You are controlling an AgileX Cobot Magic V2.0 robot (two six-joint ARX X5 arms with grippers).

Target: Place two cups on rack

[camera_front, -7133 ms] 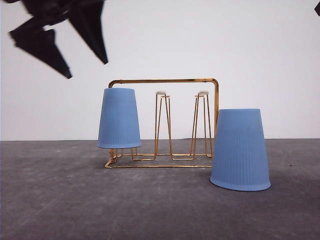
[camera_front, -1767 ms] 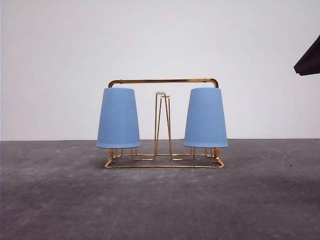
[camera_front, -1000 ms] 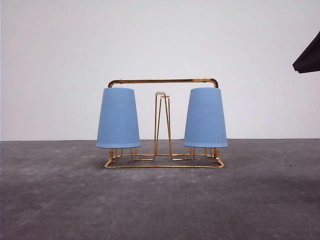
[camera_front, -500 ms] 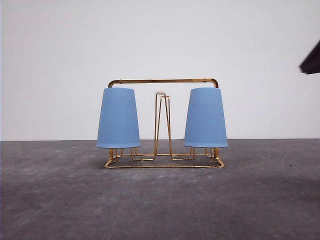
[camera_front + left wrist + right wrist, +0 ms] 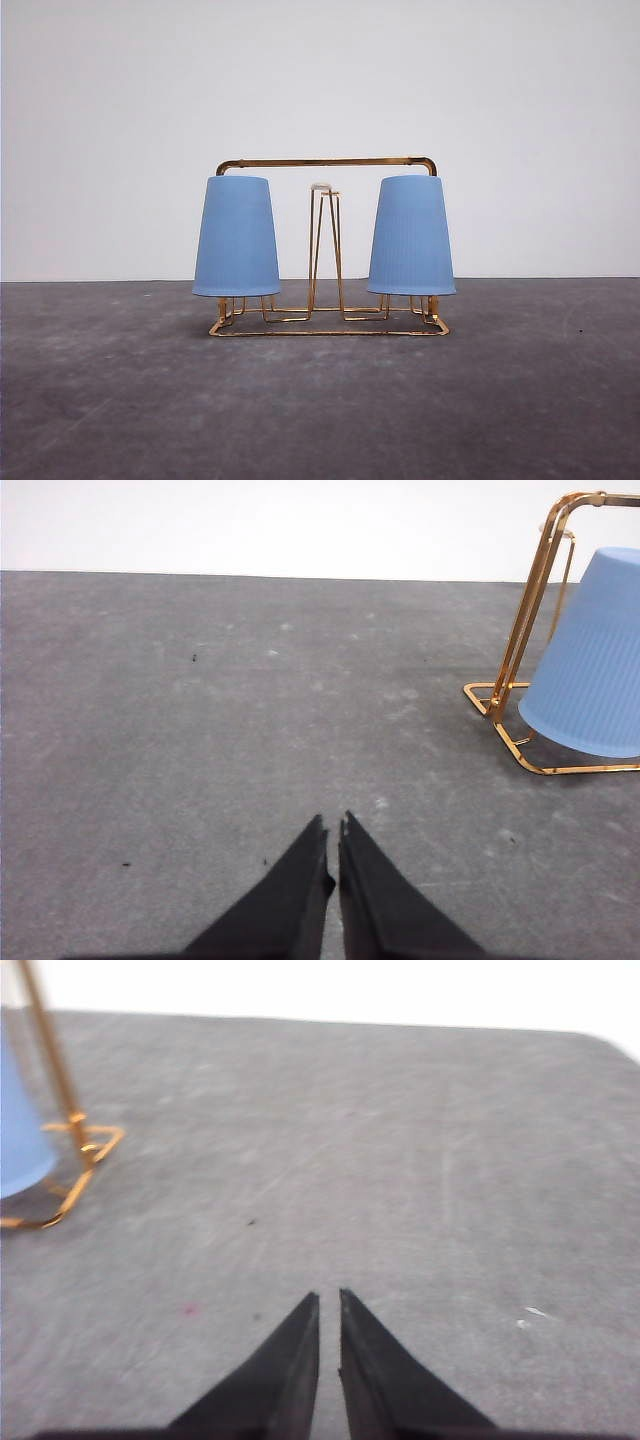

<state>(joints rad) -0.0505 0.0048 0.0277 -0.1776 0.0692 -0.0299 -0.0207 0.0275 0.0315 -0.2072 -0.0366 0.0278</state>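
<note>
Two light blue ribbed cups hang upside down on the gold wire rack (image 5: 328, 162): one cup (image 5: 236, 237) on the left peg, the other cup (image 5: 411, 236) on the right peg. A bare white-tipped peg (image 5: 322, 245) stands between them. In the left wrist view my left gripper (image 5: 333, 827) is shut with nothing in it, well away from the rack (image 5: 527, 630) and its cup (image 5: 590, 670). My right gripper (image 5: 328, 1300) is likewise shut and holds nothing, off to the side of the rack's corner (image 5: 70, 1130) and a cup's edge (image 5: 18, 1130).
The rack stands on a dark grey table (image 5: 320, 400) in front of a plain white wall. Bare grey surface lies around both grippers.
The right arm's dark tip, seen at the upper right edge of the front view half a second ago, has left that view. Both cups and the rack have stayed put.
</note>
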